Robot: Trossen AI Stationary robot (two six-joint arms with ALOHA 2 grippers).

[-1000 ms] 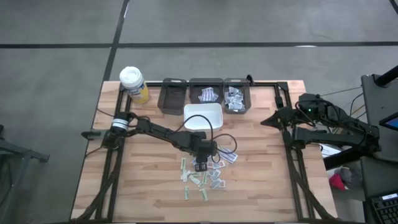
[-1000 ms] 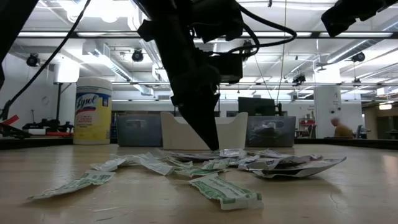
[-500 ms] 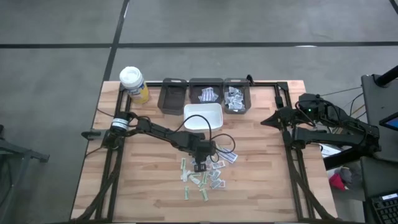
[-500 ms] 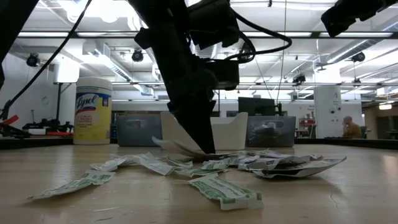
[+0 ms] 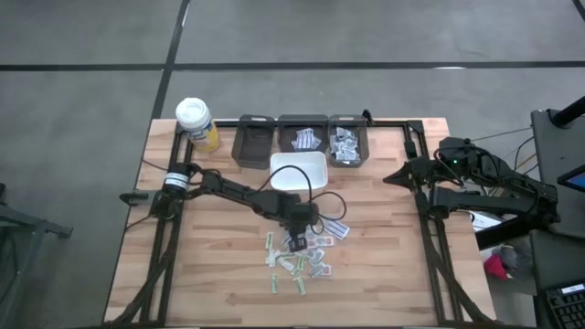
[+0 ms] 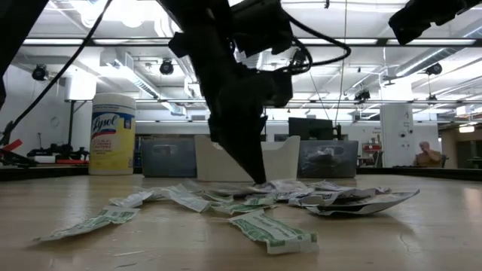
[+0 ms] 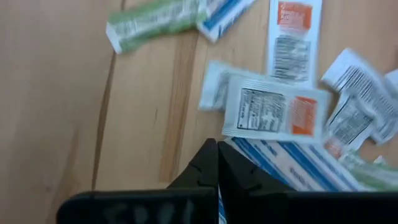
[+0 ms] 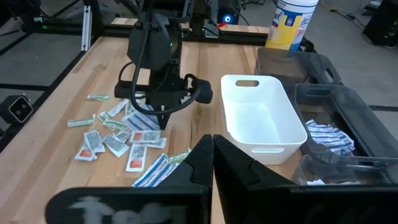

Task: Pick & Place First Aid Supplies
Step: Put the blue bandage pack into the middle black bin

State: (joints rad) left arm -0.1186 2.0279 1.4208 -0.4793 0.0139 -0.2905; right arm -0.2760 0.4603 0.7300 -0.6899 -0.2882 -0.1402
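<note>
While your left gripper (image 5: 296, 242) stands tip-down in the scatter of packets (image 5: 302, 259) at the table's near middle, its two fingers (image 7: 208, 168) are pressed together with no gap between them. A blue-striped packet (image 7: 292, 169) lies right at the fingertips, but you cannot tell from these views whether it is pinched. Just beyond the tips lies a white packet with an orange patch (image 7: 275, 113), and a green strip (image 7: 155, 23) sits farther out on the bare wood.

From table height, the arm comes down into the pile, with green-printed strips (image 6: 271, 232) lying nearest the camera.

Behind the pile sits an empty white bin (image 5: 299, 171). Past it, three dark bins stand in a row along the far edge: the left bin (image 5: 255, 143) holds nothing you can see, while the middle bin (image 5: 303, 137) and the right bin (image 5: 346, 142) hold packets. A yellow bottle (image 5: 196, 123) stands at the far left corner.

Your right gripper (image 8: 212, 157) waits above the table's right side with its fingers closed.
</note>
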